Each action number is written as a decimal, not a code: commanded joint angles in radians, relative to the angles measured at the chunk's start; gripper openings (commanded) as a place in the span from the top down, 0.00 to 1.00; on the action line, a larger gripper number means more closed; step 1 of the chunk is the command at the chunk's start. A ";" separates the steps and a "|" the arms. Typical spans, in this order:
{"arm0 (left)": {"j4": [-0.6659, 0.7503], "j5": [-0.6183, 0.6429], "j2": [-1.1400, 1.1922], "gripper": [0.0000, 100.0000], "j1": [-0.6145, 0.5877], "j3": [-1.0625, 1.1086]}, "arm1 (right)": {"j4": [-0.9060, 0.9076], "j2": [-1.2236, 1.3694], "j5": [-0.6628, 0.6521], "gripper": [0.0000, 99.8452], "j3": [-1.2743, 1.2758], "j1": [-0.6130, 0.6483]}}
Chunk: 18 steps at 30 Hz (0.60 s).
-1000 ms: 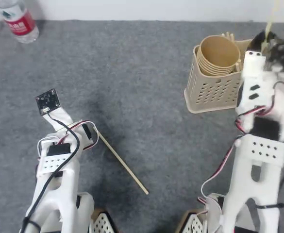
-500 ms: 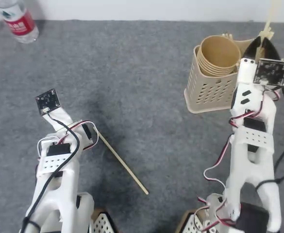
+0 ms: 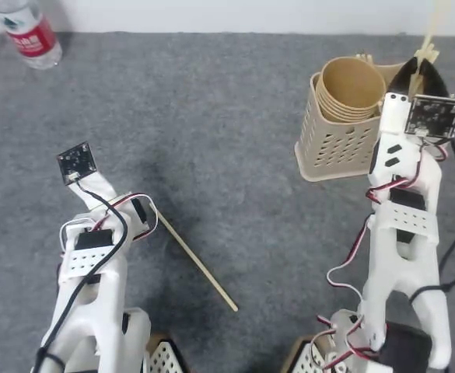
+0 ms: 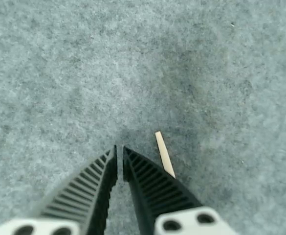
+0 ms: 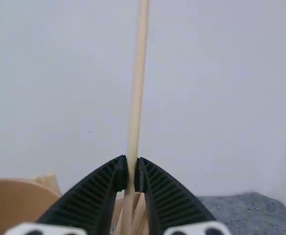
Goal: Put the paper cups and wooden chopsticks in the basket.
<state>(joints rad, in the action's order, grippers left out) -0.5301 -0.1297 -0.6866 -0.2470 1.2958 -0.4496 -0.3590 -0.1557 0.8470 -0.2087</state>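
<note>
At upper right, above the basket, with the right gripper pinching a chopstick: lower straight beside the paper cups, then open.

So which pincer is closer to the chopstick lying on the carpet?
Left. The left pincer sits beside the loose chopstick; the right pincer is over at the basket, gripping a second chopstick.

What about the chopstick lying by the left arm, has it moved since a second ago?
No. The chopstick keeps the same spot and angle relative to the basket.
</note>
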 commanded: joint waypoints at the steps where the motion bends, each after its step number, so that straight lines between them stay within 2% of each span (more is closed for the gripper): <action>1: 0.020 -0.008 -0.025 0.99 0.003 -0.005 | -0.002 -0.058 -0.014 0.99 -0.011 -0.001; 14: 0.020 -0.008 -0.025 0.99 0.003 -0.005 | 0.007 -0.074 -0.023 0.98 0.115 -0.002; 16: 0.020 -0.008 -0.025 0.99 0.003 -0.005 | 0.012 -0.073 -0.038 0.90 0.117 -0.008; 18: 0.020 -0.008 -0.025 0.99 0.003 -0.005 | 0.048 -0.071 -0.074 0.78 0.115 -0.007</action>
<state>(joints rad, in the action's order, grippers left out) -0.5301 -0.1297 -0.6866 -0.2470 1.2958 -0.4480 -0.4312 -0.1772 0.9452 -0.2071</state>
